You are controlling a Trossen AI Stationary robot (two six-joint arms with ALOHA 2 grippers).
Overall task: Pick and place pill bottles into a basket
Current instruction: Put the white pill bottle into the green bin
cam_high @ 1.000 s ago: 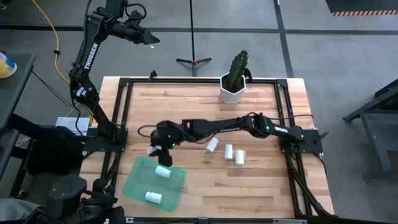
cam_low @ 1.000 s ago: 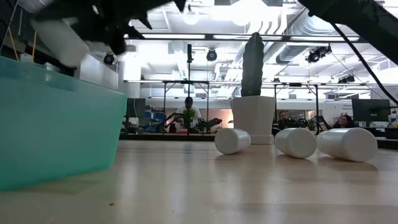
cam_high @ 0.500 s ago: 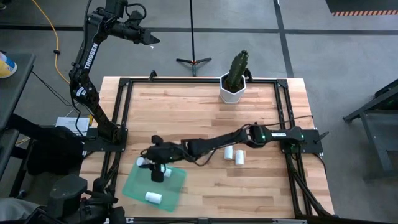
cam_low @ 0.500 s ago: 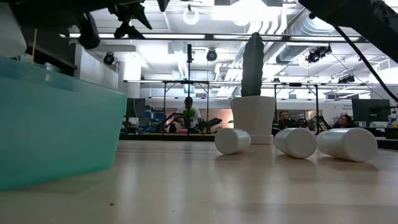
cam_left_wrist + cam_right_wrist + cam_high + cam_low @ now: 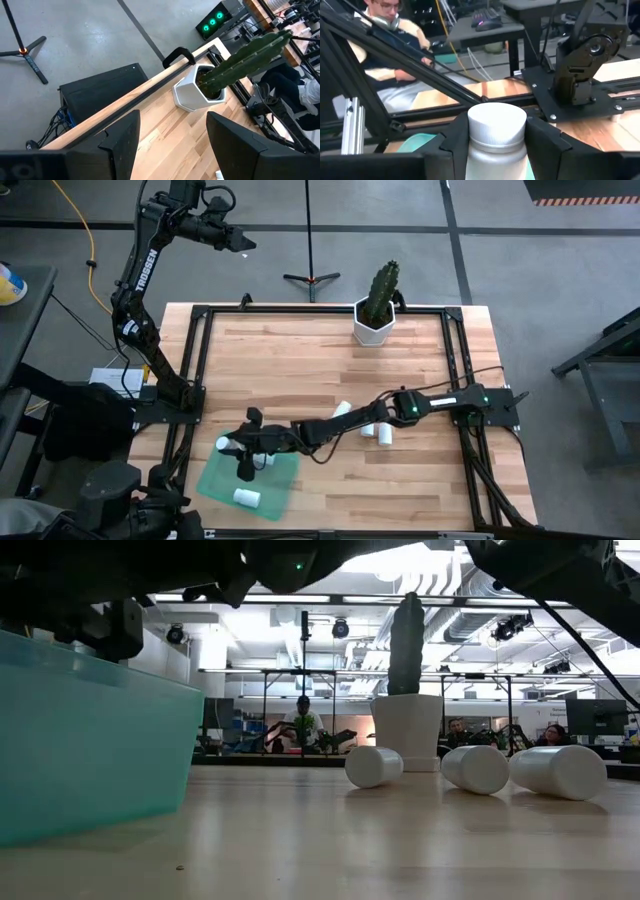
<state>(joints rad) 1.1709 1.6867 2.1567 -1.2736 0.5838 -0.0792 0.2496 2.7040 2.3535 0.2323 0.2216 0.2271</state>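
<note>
The right end effector (image 5: 243,461), clenched on a pill bottle (image 5: 497,131) above the green basket (image 5: 215,482), needed to lower before releasing; the left end effector (image 5: 172,137) hung released, away from the surface (image 5: 300,350).

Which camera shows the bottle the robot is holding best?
The right wrist view: the held bottle is in the lower middle of the picture, upright between the right end effector's fingers. The high view shows it as a white speck by the green tray; the low and left wrist views miss it.

A robotics lab — exposed ceiling ducts (image 5: 470,580), seated people (image 5: 302,722) at monitors (image 5: 596,720).
</note>
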